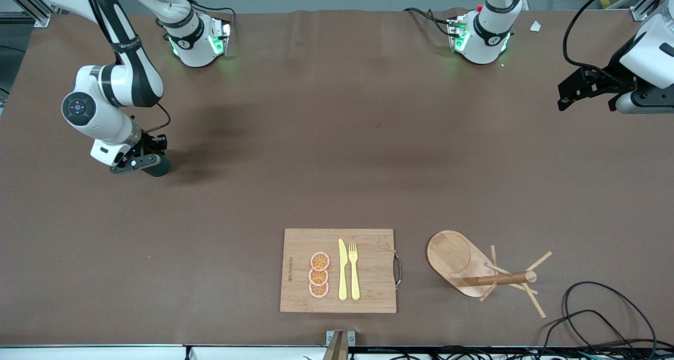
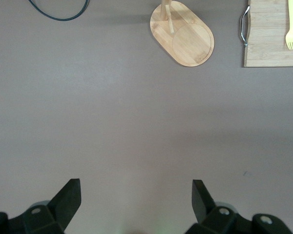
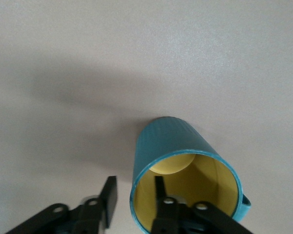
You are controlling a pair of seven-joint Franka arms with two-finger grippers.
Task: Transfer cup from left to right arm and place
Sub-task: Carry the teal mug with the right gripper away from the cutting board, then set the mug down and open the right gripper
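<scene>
The cup is dark teal with a mustard-yellow inside and stands on the brown table at the right arm's end. In the right wrist view the cup shows its small handle by the rim. My right gripper is at the cup's rim. In the right wrist view the right gripper has one finger inside the cup and the other outside, with a gap between the outer finger and the wall, so it is open. My left gripper waits over the left arm's end of the table. In its wrist view the left gripper is wide open and empty.
A bamboo cutting board with orange slices, a yellow knife and a yellow fork lies near the front camera. A wooden mug tree stands upright beside it, toward the left arm's end. Black cables coil by the table edge.
</scene>
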